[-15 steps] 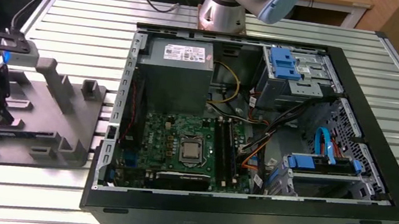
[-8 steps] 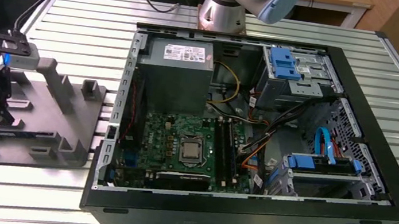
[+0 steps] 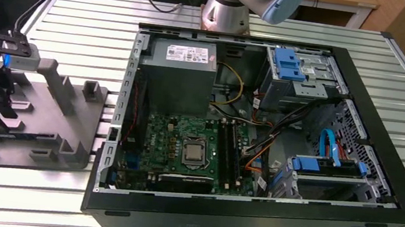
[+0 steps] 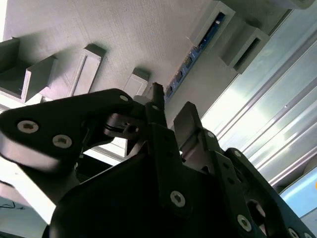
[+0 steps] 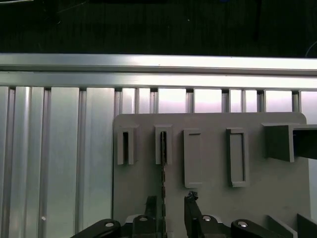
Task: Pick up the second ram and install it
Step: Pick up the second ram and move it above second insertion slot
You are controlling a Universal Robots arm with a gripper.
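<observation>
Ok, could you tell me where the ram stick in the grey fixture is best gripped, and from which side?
Probably mid-length, pinching the two flat faces and coming straight down toward the fixture plate. The ram stick stands on edge with its end in a slotted post, leaving the middle free. The open gripper sits astride its line.

Bright, even light; glare on the table (image 5: pixel 64 148) slats. Case (image 3: pixel 250 225) interior shadowed. Gripper (image 4: pixel 172 106) dark, backlit in second wrist view.

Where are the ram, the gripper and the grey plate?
ram (image 5: pixel 162 173), first wrist view, its thin edge.
gripper (image 5: pixel 171 199), first wrist view, midway between fingertips.
plate (image 5: pixel 213 124), first wrist view, a bare patch.
</observation>
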